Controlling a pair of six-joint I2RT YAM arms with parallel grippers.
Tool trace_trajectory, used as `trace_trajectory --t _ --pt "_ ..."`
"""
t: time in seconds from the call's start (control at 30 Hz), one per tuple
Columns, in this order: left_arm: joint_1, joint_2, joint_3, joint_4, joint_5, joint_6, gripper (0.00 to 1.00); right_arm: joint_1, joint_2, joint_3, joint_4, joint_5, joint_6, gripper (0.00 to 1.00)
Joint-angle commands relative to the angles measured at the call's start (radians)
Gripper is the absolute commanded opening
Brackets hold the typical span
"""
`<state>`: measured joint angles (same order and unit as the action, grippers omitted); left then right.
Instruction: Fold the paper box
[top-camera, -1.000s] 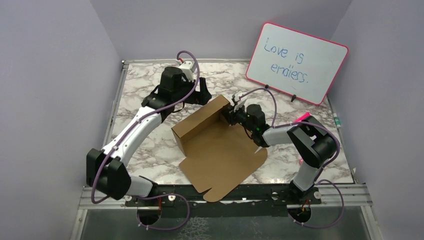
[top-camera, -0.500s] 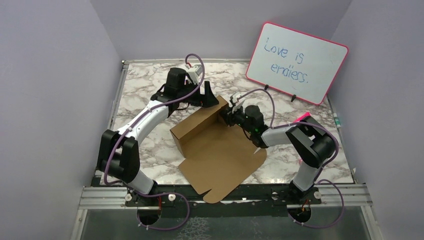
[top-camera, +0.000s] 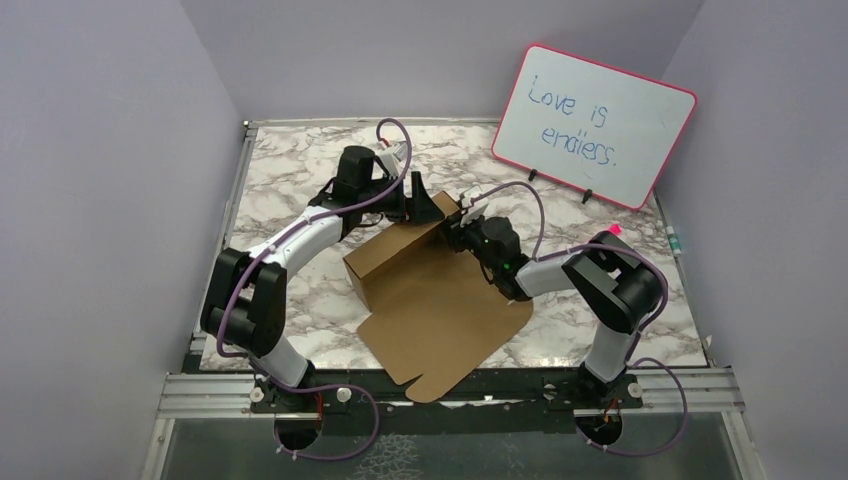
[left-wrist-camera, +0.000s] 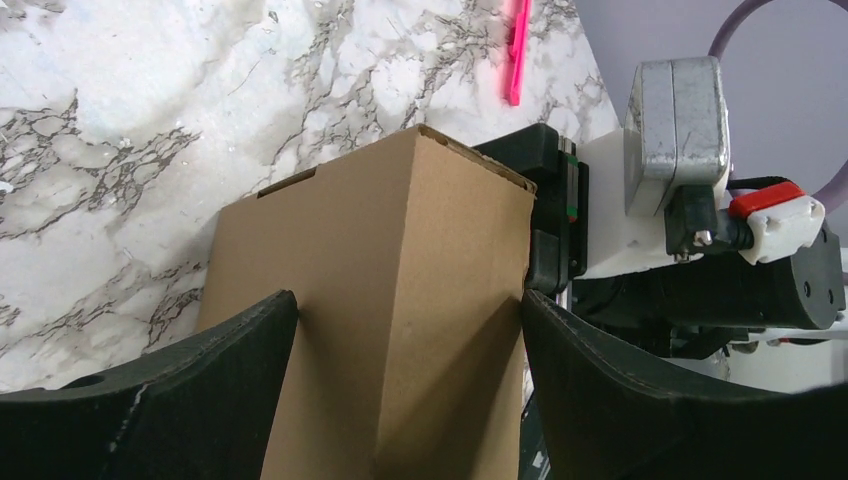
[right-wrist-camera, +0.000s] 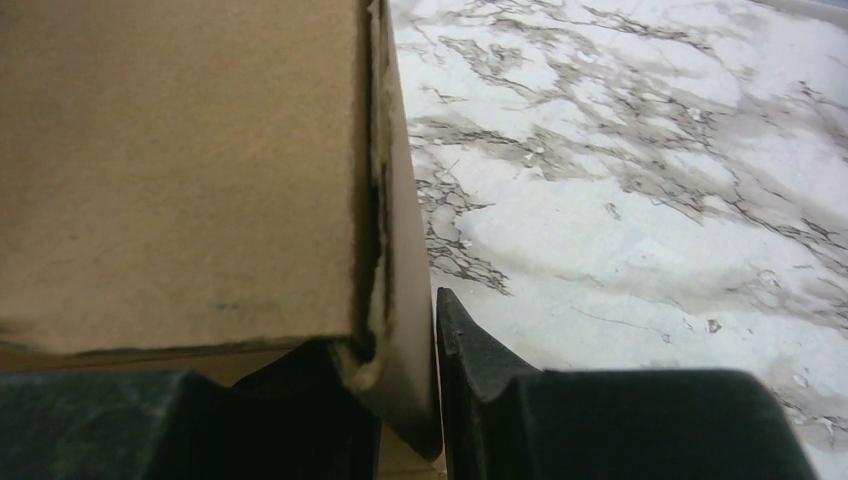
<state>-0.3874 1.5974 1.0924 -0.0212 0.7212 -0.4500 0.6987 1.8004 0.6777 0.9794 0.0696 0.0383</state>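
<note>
The paper box (top-camera: 440, 315) is brown cardboard at the table's middle, with its flat panel toward me and a raised wall (top-camera: 392, 255) along the far left. My left gripper (top-camera: 428, 208) is at the far end of that wall. In the left wrist view it (left-wrist-camera: 410, 300) stands wide open astride the box's corner (left-wrist-camera: 400, 250), with both fingers (left-wrist-camera: 200, 385) close against the cardboard. My right gripper (top-camera: 458, 232) meets the same corner from the right. It (right-wrist-camera: 400, 350) is shut on a thin upright flap (right-wrist-camera: 408, 300) of the box.
A pink-framed whiteboard (top-camera: 592, 125) with writing stands propped at the back right. A pink marker (left-wrist-camera: 518, 50) lies on the marble beyond the box. A small pen (top-camera: 675, 242) lies at the table's right edge. Grey walls close in the left, right and back sides.
My left arm has swung right, bringing its gripper from behind the wall onto the box's far corner, and its jaws have narrowed slightly. The right gripper has kept its hold and barely shifted.
</note>
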Motion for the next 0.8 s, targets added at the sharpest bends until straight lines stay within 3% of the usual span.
trace_trajectory --t 0.0,0.43,0.77 --pt "-0.001 0.003 -0.03 0.045 0.059 -0.023 0.82 0.006 0.034 0.016 0.091 0.156 0.012 0.29" --pt "-0.002 -0.011 -0.072 0.107 0.113 -0.086 0.81 0.022 0.079 0.054 0.078 0.329 0.06 0.29" --pt "-0.004 -0.025 -0.08 0.113 0.118 -0.09 0.79 0.022 0.096 0.083 0.061 0.322 0.082 0.28"
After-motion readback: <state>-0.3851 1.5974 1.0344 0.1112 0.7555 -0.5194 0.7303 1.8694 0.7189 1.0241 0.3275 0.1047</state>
